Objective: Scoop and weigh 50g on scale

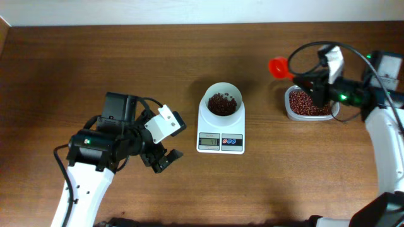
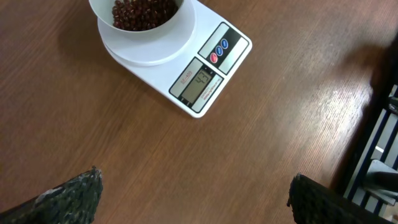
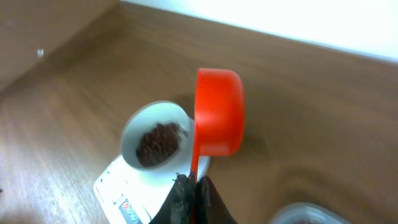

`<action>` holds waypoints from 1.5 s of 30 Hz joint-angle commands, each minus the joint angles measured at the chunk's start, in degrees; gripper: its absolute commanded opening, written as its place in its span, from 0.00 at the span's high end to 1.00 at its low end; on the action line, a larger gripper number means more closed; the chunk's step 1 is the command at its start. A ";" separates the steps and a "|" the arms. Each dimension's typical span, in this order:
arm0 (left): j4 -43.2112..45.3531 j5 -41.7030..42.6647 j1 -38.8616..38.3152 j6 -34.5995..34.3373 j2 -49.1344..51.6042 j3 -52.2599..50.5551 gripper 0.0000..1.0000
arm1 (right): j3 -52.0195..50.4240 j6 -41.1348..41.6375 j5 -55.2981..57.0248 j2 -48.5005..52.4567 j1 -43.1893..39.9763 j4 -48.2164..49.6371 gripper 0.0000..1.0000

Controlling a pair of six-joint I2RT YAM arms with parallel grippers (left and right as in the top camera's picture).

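Overhead first: the small white digital kitchen scale [image 1: 220,127] sits mid-table. Its long axis runs far to near, with the round white bowl [image 1: 207,96] at the far end and the grey display facing the near edge. A little heap of dark red-brown beans [image 1: 222,103] is in that bowl, and loads more are in the clear plastic tub [image 1: 291,113] off to the right. The right gripper [image 1: 314,85] is clamped tight on the handle of a red plastic scoop [image 1: 278,66], with the cup just far-left of the tub. The left gripper [image 1: 165,157] sits near-left, well apart from the scale.

Left wrist: the jaws are spread wide with nothing between them. The digits are too small to trust.

Right wrist: the handle runs straight up from the fingers, and I can't see into the cup. My worry is that tipping a whole scoopful overshoots, beans miss the rim, or the scoop bumps the bowl.
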 commanded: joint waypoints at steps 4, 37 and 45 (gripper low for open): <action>0.07 0.39 0.31 1.14 0.00 1.18 0.01 | 0.37 7.93 24.28 -1.18 -7.15 -9.53 0.96; 0.07 0.39 0.31 1.14 0.00 1.18 0.01 | 0.31 7.69 22.29 15.67 -7.74 -13.31 0.96; 0.07 0.39 0.31 1.14 -0.02 1.18 0.01 | 0.28 7.96 13.22 16.33 -7.72 -13.05 0.96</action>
